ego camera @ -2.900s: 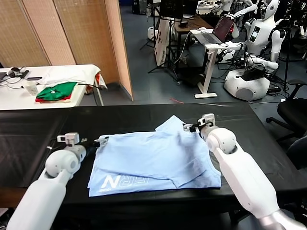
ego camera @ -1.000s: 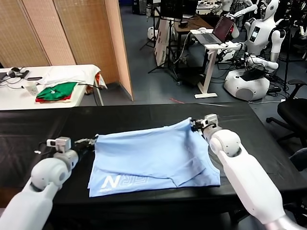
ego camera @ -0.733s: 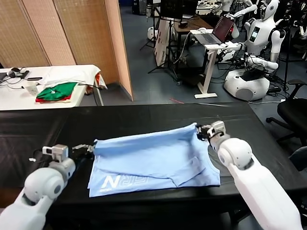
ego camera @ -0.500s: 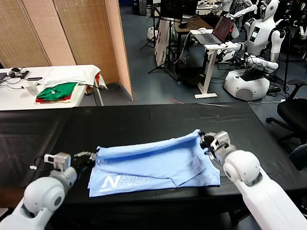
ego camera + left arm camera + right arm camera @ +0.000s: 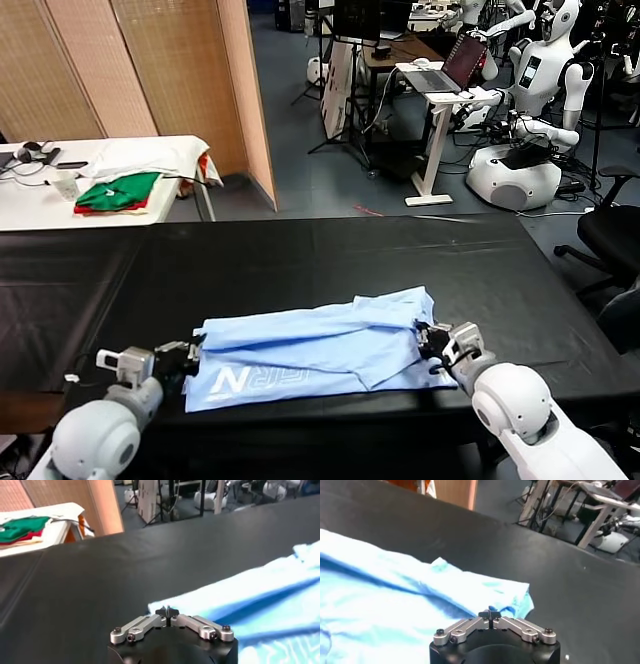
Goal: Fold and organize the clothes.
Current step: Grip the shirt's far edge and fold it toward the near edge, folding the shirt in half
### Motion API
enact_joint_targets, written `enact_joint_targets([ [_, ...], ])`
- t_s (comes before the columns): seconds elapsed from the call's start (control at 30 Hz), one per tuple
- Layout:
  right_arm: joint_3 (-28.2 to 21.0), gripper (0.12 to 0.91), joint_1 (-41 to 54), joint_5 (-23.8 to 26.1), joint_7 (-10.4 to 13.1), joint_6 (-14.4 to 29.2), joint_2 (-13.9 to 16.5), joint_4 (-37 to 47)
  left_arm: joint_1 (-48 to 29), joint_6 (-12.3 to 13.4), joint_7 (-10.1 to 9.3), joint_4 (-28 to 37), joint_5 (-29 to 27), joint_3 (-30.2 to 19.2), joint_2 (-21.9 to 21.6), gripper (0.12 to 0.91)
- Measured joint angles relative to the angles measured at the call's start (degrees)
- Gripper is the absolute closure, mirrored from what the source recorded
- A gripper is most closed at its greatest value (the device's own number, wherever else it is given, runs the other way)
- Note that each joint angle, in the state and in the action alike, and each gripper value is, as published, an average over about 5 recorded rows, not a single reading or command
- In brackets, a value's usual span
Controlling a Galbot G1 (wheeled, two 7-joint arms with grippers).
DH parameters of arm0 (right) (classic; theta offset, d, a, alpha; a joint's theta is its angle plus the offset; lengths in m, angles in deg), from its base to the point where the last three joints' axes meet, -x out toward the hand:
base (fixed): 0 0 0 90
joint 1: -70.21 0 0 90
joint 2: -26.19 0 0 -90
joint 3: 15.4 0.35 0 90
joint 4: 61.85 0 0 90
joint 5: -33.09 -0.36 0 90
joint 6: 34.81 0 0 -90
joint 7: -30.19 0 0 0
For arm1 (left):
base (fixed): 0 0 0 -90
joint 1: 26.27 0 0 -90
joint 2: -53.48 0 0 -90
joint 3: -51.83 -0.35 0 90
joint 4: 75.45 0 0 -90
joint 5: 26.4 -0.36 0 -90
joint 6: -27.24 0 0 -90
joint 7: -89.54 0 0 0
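- Parked on a side table far to the left, well apart from the work: folded green and red garments (image 5: 118,190), no part of this job.
- Pinching the left end of the T-shirt (image 5: 320,345) with the left gripper (image 5: 192,352), jaws closed on a bit of blue fabric, low over the near edge of the black table (image 5: 300,255).
- Lying across the near middle of the table, the T-shirt, pale blue, doubled into a long band with the far half brought toward the near hem.
- Showing at the near-left corner, the white lettering (image 5: 262,378), still uncovered by the upper layer.
- Bunching and wrinkling toward the right, the top layer not lying flat or lined up with the hem.
- Gripping the right end of the shirt with the right gripper (image 5: 432,345), jaws shut on the cloth, just beside the near table edge.
- Judging progress: first lengthwise fold nearly laid down, not released; smoothing, crosswise folds and tidying remaining.
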Motion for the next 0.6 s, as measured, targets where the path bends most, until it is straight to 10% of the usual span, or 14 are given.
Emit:
enact_joint_targets([
  [0.6, 2.0, 0.883, -4.8, 0.4, -0.4, 0.0, 0.4, -3.9, 2.3, 0.6, 0.2, 0.9, -1.5, 1.6, 2.1, 0.882],
])
